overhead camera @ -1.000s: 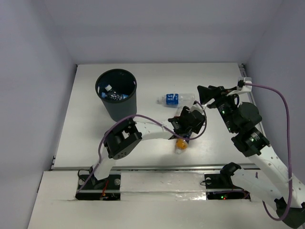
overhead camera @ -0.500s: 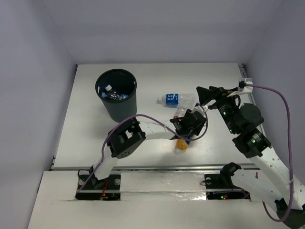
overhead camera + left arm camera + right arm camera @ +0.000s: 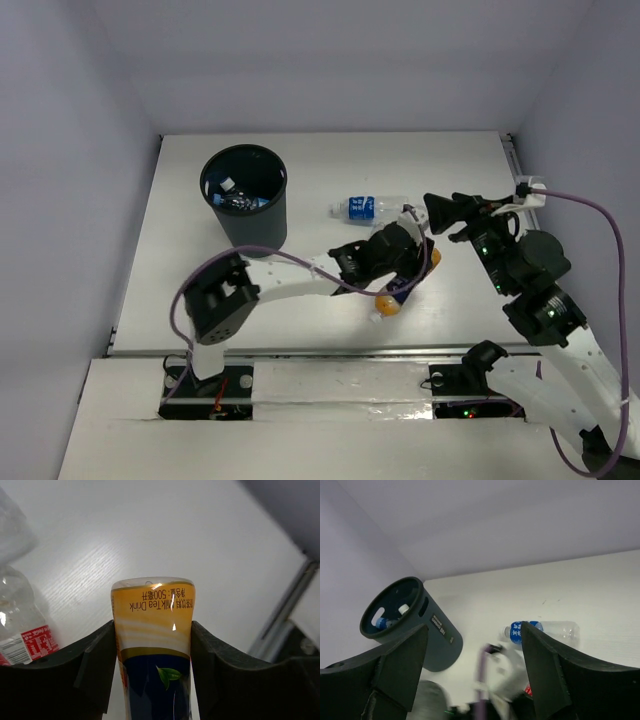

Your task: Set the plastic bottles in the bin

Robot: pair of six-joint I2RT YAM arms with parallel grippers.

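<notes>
Between the fingers of the left claw (image 3: 152, 630), the orange bottle (image 3: 152, 600) is pinched across its dark-labelled body, one end projecting beyond the tips. Judged from this grip, the carry should hold a firm squeeze, rise above the rim of the bin (image 3: 245, 200), centre over the opening, and only then release. The red-label bottle (image 3: 20, 630) lies just beside the claw and should not be clipped. The right claw (image 3: 470, 665) is spread wide and empty. A blue-label bottle (image 3: 365, 207) lies on the bench (image 3: 180, 290), between the bin and the right claw.
</notes>
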